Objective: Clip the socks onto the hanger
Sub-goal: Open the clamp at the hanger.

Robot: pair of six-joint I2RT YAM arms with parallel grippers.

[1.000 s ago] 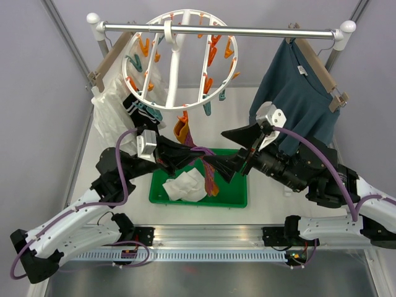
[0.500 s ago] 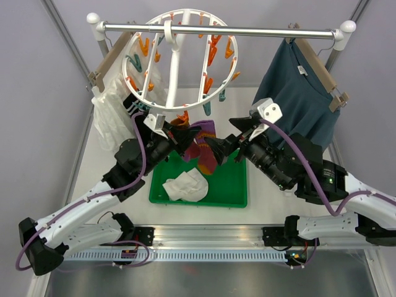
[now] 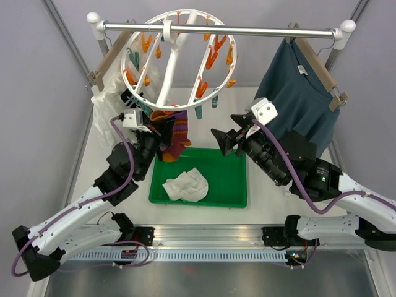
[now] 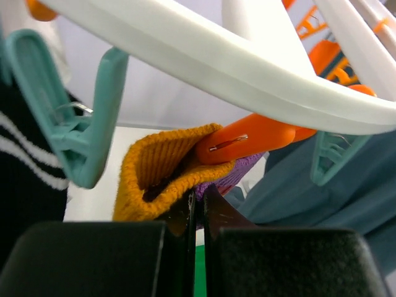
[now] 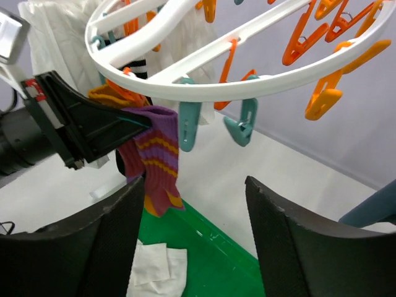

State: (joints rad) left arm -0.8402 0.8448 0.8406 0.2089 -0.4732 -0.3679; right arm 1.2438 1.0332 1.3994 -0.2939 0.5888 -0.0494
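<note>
A robot's left gripper (image 4: 197, 204) is raised to the rim of a round white hanger (image 3: 232, 55). Its jaws are pressed together on the ribbed orange cuff of a maroon-and-orange sock (image 3: 176, 136). The cuff sits directly in front of and just above the fingertips. The rest of the sock hangs away from them, its long axis running straight down toward a green tray (image 3: 232, 185) that holds a crumpled white sock (image 3: 185, 184).

In the left wrist view, an orange clip (image 4: 247, 137) hangs from the ring just above and to the right of the jaws. Its tip touches the cuff's edge, but whether it has bitten the fabric cannot be told.

The right gripper (image 5: 195, 204) is empty, its jaws spread wide. From those jaws the sock lies ahead and to the left, apart from them. The left arm is the nearer one, and the next move likely turns on getting the cuff between the clip's tips.
</note>
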